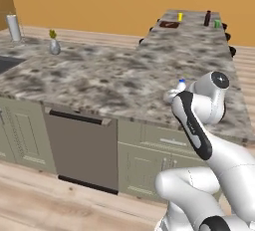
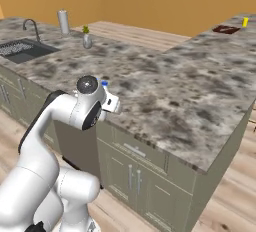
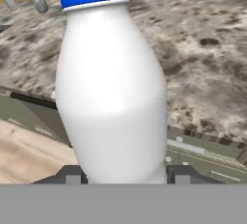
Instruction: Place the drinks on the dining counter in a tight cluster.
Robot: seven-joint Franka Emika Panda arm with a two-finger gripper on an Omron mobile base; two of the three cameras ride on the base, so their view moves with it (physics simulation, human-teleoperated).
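Note:
My gripper (image 3: 124, 174) is shut on a small bottle (image 3: 113, 88) with a pale body and a blue cap; a dark finger (image 3: 72, 172) shows at each side of its base. The bottle hangs upright over the front edge of the marbled kitchen counter (image 1: 99, 80). From the base views its blue cap (image 1: 182, 81) (image 2: 104, 83) peeks out behind my wrist. A dark wine bottle (image 1: 207, 18) stands at the far end of the dining counter (image 1: 199, 38).
A green cup (image 1: 217, 24), a yellow cup (image 1: 180, 16) and a dark flat tray (image 1: 169, 24) share the far end with the wine bottle. Black stools (image 1: 230, 37) line that counter's right side. A sink (image 2: 20, 48), a white paper towel roll (image 2: 63, 22) and a small vase (image 2: 87, 40) stand far left.

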